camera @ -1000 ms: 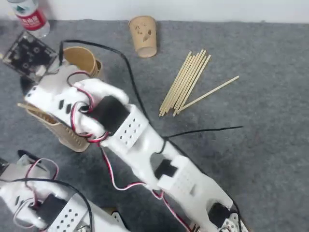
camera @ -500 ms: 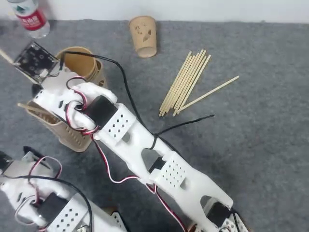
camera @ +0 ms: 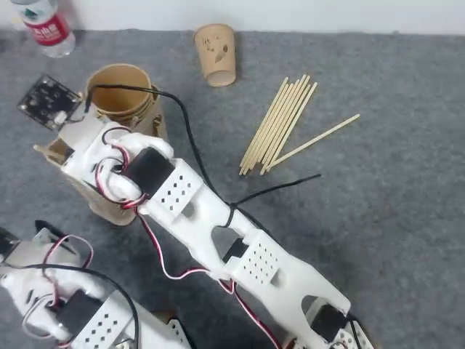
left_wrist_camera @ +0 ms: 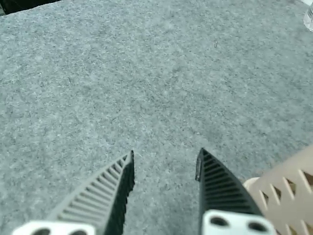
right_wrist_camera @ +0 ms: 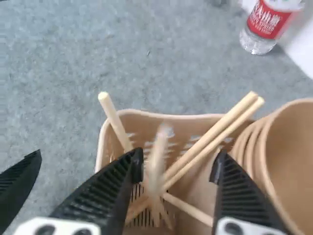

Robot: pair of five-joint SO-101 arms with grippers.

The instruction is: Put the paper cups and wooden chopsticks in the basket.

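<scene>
Right claw (right_wrist_camera: pixel 176 164) spread apart, right over the basket (right_wrist_camera: pixel 103 137). Between its fingers, one blurred chopstick (right_wrist_camera: pixel 157 147); can't tell if touching either one. Under that, more chopsticks (right_wrist_camera: pixel 215 134) leaning crossed inside the basket. Stacked paper cups (right_wrist_camera: pixel 286 156) at the basket's end; can't tell whether inside or just against it.

Versus half a second ago: stick end past the wrist gone from the high view, wrist shifted off the stacked cups, cup mouth now fully in sight.

Left claw (left_wrist_camera: pixel 165 157) apart too, gripping nothing, low over the grey bench (left_wrist_camera: pixel 146 73), just beside a basket corner.

Out on the bench, well apart from the basket: lone cup (camera: pixel 216 54), chopstick bundle (camera: pixel 280 123), loose stick (camera: pixel 316 139) just beside the bundle. Bottle (camera: pixel 43 25) at the far edge.
</scene>
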